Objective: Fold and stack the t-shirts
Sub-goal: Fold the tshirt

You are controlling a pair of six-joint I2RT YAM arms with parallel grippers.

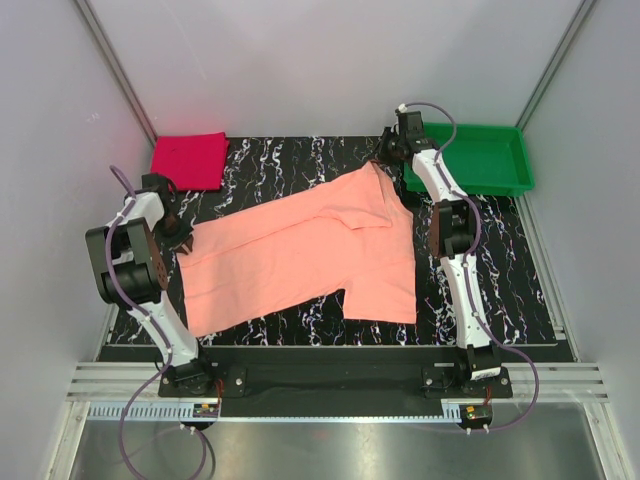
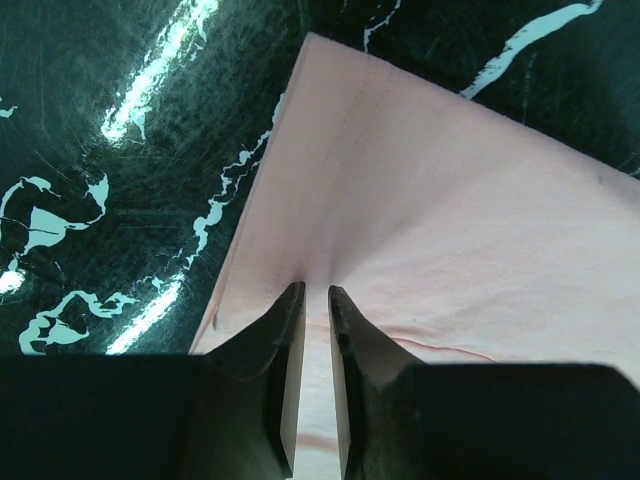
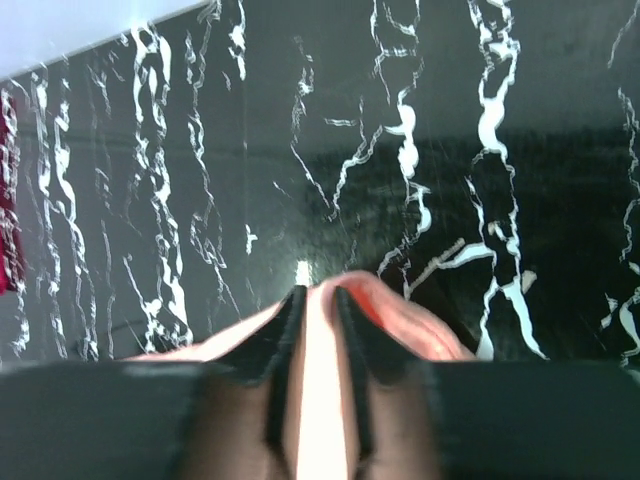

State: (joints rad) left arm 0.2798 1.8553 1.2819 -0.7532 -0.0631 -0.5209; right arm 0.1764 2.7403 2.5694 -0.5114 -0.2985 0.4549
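A salmon-pink t-shirt [image 1: 300, 255] lies spread across the black marbled table [image 1: 300, 160]. My left gripper [image 1: 180, 238] is nearly shut just above the shirt's far left corner; in the left wrist view [image 2: 312, 292] the narrow jaws hover over the pink cloth [image 2: 450, 200]. My right gripper [image 1: 385, 155] is nearly shut at the shirt's far right corner; in the right wrist view [image 3: 318, 295] a fold of pink cloth [image 3: 410, 320] bulges around the jaws, lifted above the table. A folded red t-shirt [image 1: 188, 160] lies at the far left corner.
A green tray [image 1: 500, 160] stands at the far right, beside the right arm. White walls close the back and sides. The table's front edge runs just ahead of the arm bases.
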